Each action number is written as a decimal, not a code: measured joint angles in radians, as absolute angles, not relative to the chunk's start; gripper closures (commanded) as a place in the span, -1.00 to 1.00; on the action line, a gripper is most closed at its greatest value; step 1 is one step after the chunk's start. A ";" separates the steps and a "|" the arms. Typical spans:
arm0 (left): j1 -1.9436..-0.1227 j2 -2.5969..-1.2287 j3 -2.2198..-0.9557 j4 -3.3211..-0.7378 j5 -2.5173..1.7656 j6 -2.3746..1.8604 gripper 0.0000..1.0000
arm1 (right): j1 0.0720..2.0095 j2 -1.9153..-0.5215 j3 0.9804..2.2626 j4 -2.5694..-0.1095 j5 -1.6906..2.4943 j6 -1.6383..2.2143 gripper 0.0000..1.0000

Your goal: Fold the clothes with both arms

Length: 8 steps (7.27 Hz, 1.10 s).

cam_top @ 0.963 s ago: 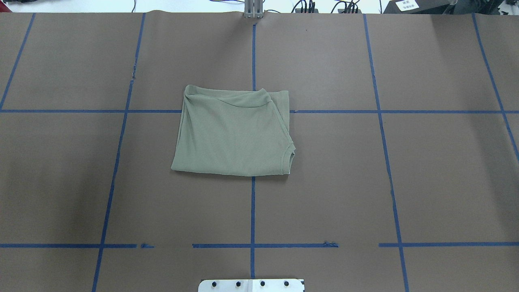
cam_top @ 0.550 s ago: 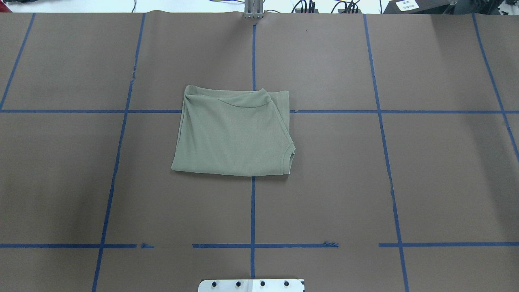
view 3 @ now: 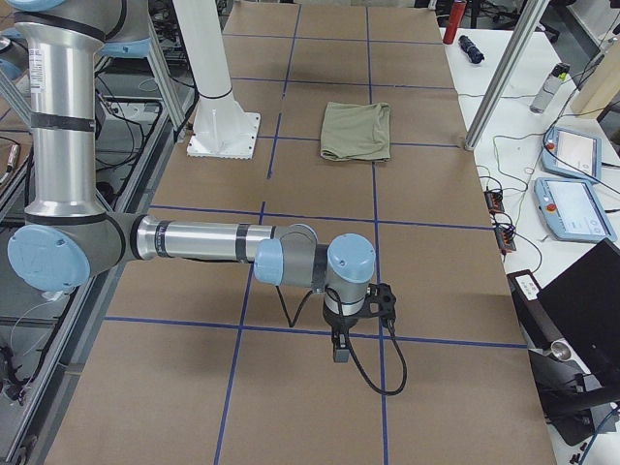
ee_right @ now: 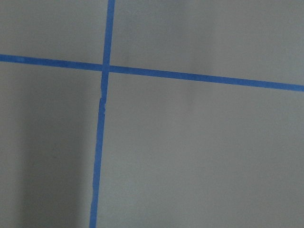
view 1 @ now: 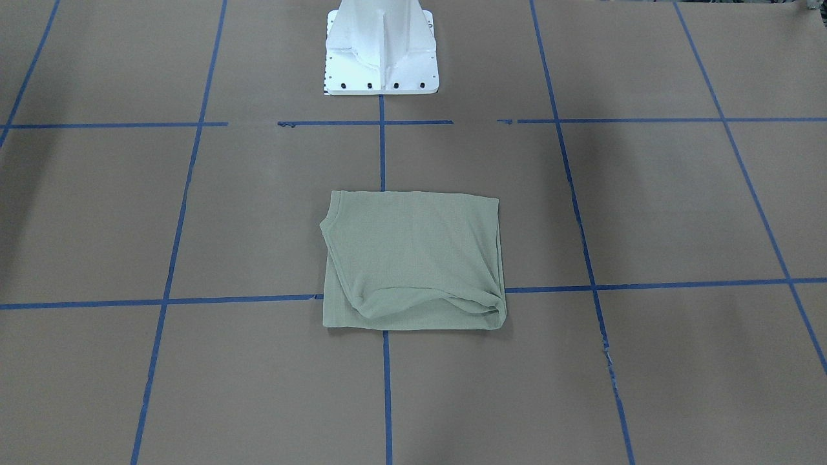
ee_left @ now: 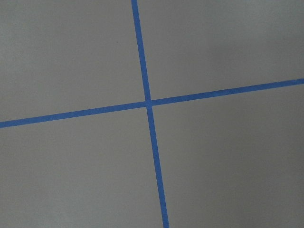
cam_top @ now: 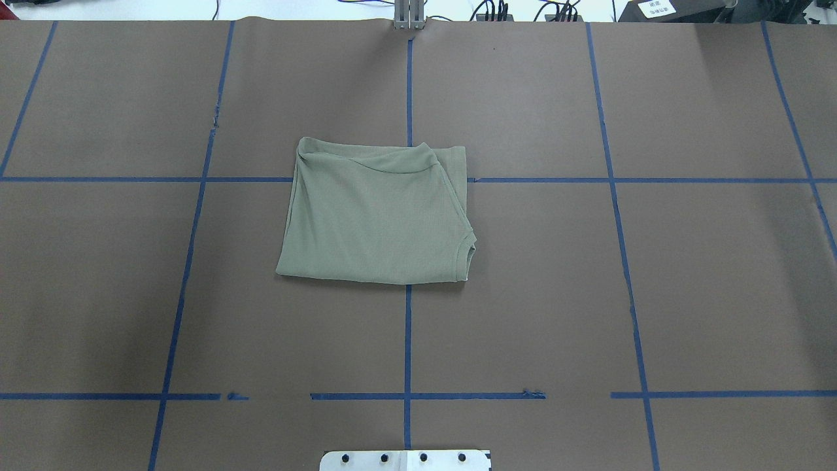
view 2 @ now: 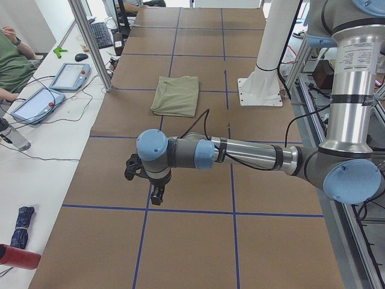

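The sage-green shirt [cam_top: 376, 212] lies folded into a flat rectangle at the middle of the brown table, its neck opening at the right edge in the overhead view. It also shows in the front view [view 1: 413, 258] and both side views [view 2: 175, 95] [view 3: 357, 131]. No gripper is in the overhead or front view. My left gripper [view 2: 157, 194] hangs over bare table far from the shirt. My right gripper [view 3: 339, 349] does the same at the other end. I cannot tell whether either is open or shut. Both wrist views show only paper and blue tape.
The white pedestal base [view 1: 381, 48] stands behind the shirt. Blue tape lines [cam_top: 407, 340] grid the brown paper. A side bench holds teach pendants [view 2: 69, 75] [view 3: 572, 208], cables and a metal post [view 2: 90, 42]. A seated person [view 2: 9, 60] is at the left end.
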State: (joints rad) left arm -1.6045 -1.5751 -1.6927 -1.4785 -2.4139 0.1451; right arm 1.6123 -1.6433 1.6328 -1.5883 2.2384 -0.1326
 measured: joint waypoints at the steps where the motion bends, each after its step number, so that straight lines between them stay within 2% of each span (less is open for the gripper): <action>1: -1.605 -1.564 -1.703 -1.480 -2.413 0.145 -1.00 | 1.612 -1.659 1.630 -1.551 2.256 -0.131 -1.00; 8: -1.603 -1.554 -1.708 -1.490 -2.356 0.145 -1.00 | 1.612 -1.664 1.639 -1.531 2.326 -0.129 -1.00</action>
State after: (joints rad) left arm -1.6028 -1.5541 -1.7077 -1.4900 -2.3564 0.1452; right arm 1.6122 -1.6637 1.6391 -1.5309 2.3265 -0.1294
